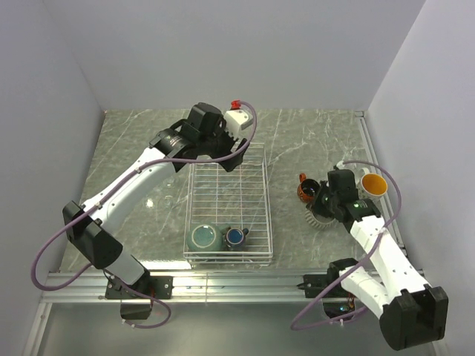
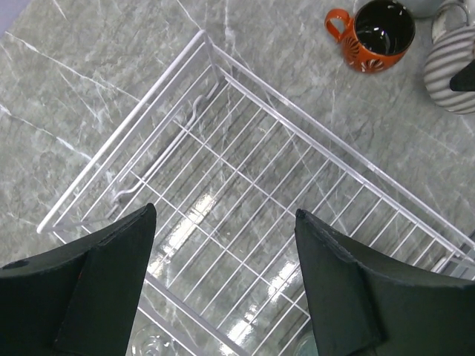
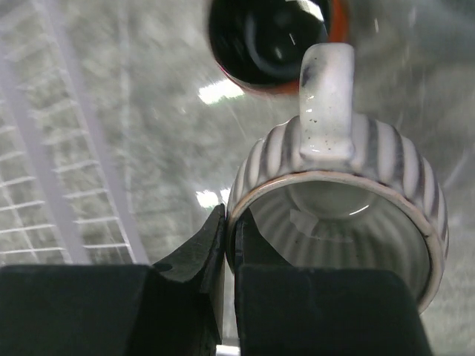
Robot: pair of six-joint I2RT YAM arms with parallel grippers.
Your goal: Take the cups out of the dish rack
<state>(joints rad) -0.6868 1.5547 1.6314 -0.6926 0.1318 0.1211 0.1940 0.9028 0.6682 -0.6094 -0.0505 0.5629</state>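
The white wire dish rack (image 1: pixel 228 194) lies mid-table. A grey-teal mug (image 1: pixel 203 237) and a small dark-blue cup (image 1: pixel 236 236) stand at its near end. My left gripper (image 1: pixel 231 159) hovers open and empty over the rack's far end (image 2: pixel 245 156), its fingers (image 2: pixel 104 274) wide apart. My right gripper (image 1: pixel 324 205) is shut on the rim of the ribbed beige cup (image 3: pixel 334 215), one finger inside and one outside. It holds the cup tilted, right of the rack, beside the red-brown mug (image 1: pixel 306 188). Both also show in the left wrist view, the mug (image 2: pixel 375 33) and the ribbed cup (image 2: pixel 453 63).
A white mug with orange inside (image 1: pixel 372 185) stands at the right by the table's rail. A clear glass (image 2: pixel 151 344) sits on the table just left of the rack. The rack's side wires (image 3: pixel 44 185) are left of my right gripper. White walls enclose the table.
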